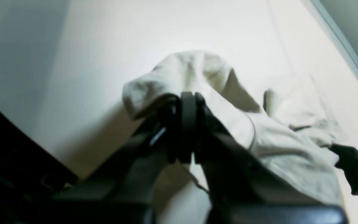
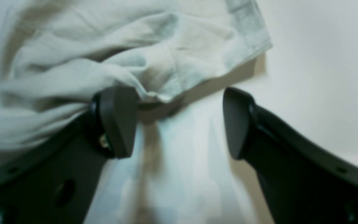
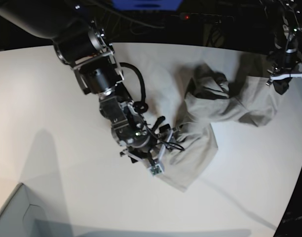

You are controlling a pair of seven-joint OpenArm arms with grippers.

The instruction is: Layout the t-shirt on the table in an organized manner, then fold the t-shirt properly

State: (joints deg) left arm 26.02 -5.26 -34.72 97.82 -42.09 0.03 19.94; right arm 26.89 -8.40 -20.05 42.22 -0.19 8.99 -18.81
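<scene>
Reaching low, right hand [image 2: 179, 121] agape beside crumpled t-shirt [image 2: 104, 56].

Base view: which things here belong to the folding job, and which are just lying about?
In the job:
- t-shirt, crumpled
- table
- left gripper, shut on the t-shirt
- right gripper, open at the t-shirt's edge

Lying about:
- pale box corner
</scene>
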